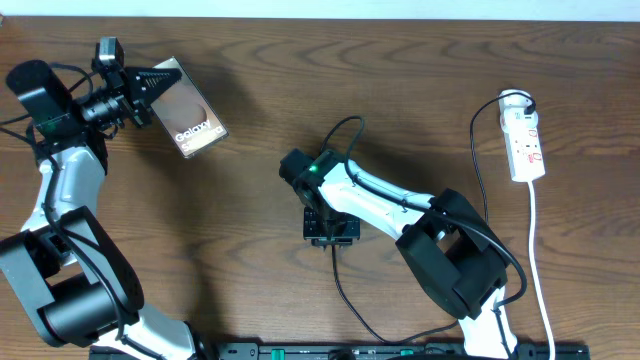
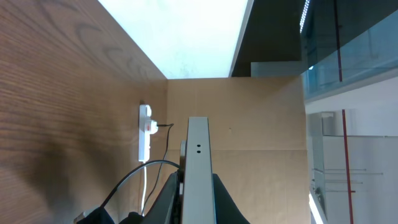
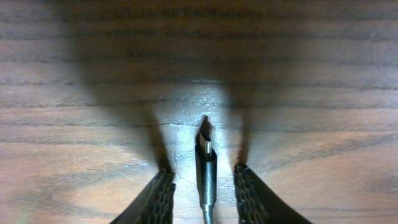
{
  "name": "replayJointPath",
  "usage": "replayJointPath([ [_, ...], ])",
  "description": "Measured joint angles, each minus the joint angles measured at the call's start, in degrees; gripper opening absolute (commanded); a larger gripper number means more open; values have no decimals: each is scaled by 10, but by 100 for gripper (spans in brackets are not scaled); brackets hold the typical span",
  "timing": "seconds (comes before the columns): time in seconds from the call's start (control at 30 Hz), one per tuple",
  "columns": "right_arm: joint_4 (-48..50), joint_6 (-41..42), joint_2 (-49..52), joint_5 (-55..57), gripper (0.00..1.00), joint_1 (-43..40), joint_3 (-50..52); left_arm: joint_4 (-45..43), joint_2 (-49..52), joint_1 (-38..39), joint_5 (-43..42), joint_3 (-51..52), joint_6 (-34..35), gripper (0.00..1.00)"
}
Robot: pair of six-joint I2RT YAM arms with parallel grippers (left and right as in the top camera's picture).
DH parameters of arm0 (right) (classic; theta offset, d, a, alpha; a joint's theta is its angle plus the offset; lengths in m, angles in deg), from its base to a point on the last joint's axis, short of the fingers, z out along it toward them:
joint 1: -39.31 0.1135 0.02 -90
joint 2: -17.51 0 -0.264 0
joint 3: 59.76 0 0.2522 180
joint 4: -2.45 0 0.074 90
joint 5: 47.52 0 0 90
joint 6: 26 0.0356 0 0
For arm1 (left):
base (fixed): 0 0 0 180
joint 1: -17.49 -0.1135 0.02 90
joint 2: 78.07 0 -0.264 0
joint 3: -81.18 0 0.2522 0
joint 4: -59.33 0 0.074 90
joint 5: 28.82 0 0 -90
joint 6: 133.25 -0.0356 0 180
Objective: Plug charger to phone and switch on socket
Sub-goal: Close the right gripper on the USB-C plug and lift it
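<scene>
My left gripper (image 1: 148, 88) is shut on the phone (image 1: 193, 122), a pale slab with a brown oval and white "Galaxy" lettering, and holds it tilted above the table's far left. In the left wrist view the phone (image 2: 198, 146) shows edge-on between the fingers (image 2: 198, 190). My right gripper (image 1: 328, 233) points down at the table's middle. In the right wrist view its jaws (image 3: 203, 171) are open, with the charger's black plug tip (image 3: 206, 163) lying on the wood between them, a gap on each side. The thin black cable (image 1: 340, 285) trails toward the front. The socket (image 1: 525, 140) lies at the far right.
The white power strip's cord (image 1: 537, 250) runs down the right side to the front edge. A black plug sits in the strip's far end (image 1: 527, 101). The strip also shows far off in the left wrist view (image 2: 145, 130). A black rail lies along the front edge (image 1: 330, 350).
</scene>
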Motion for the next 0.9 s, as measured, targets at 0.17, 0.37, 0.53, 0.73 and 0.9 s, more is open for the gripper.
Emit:
replayJointPath([
  [0.17,0,0,0,0,17,0,0,0,0,0,0,0,0,7],
  [0.37,-1,0,0,0,13,0,0,0,0,0,0,0,0,8],
  [0.53,-1,0,0,0,10,0,0,0,0,0,0,0,0,8],
  [0.73,-2,0,0,1,6,0,0,0,0,0,0,0,0,8],
  [0.9,-2,0,0,1,5,0,0,0,0,0,0,0,0,7],
])
